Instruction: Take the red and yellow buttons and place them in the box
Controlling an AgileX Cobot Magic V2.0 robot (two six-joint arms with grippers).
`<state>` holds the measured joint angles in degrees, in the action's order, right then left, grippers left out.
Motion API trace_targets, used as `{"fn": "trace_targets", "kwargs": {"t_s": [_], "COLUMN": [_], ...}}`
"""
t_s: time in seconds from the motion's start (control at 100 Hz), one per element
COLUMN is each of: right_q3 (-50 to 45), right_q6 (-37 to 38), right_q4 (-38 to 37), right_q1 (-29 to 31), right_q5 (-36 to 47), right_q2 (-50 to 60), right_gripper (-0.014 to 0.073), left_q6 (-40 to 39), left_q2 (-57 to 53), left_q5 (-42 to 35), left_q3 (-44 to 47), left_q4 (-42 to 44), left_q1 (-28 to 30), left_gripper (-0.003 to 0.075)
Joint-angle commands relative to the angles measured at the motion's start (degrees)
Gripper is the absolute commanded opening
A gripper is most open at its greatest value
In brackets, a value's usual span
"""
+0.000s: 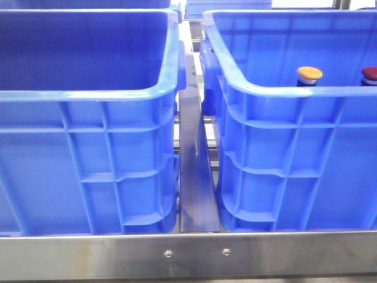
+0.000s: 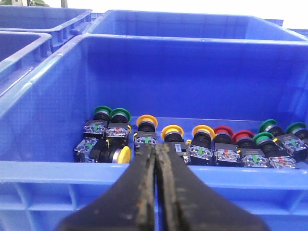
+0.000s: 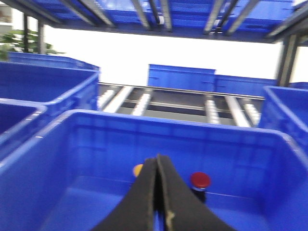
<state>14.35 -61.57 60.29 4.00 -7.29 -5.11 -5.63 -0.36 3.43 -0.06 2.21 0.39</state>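
Two big blue crates sit side by side on the metal frame (image 1: 194,252). The yellow button (image 1: 309,73) and the red button (image 1: 370,73) are both standing upright inside the right-hand box (image 1: 277,147), red one a little way to the right of the yellow, caps poking above the near rim. Right gripper (image 3: 158,192) hangs over that box, fingers pressed together, nothing in them. Left gripper (image 2: 155,187) is clenched empty too, above another crate (image 2: 43,163) full of green, yellow and red buttons (image 2: 192,144).
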Motion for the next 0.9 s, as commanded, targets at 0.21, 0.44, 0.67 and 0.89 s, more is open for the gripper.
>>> {"fn": "trace_targets", "kwargs": {"t_s": [0.21,0.44,0.67,0.89], "right_q3": [-3.8,-13.5,-16.3,-16.3], "right_q6": [55.9,68.4,68.3,68.3], "right_q4": [-54.5,-66.2,-65.1,-65.1], "right_q1": [-0.1,-0.1,-0.1,-0.1], "right_q5": [9.8,19.5,13.6,13.7], "right_q2": [-0.5,1.2,6.9,6.9], "right_gripper": [-0.0061,-0.0061,-0.0061,-0.0061], "left_q6": [-0.2,-0.2,-0.2,-0.2], "left_q2": [-1.7,-1.7,-1.6,-1.6], "left_q5": [-4.6,-4.6,-4.5,-4.5], "left_q3": [1.1,1.1,1.1,1.1], "left_q4": [-0.3,-0.3,-0.3,-0.3], "left_q1": [0.0,0.0,0.0,0.0], "left_gripper": [-0.0020,-0.0020,-0.0020,-0.0020]}}
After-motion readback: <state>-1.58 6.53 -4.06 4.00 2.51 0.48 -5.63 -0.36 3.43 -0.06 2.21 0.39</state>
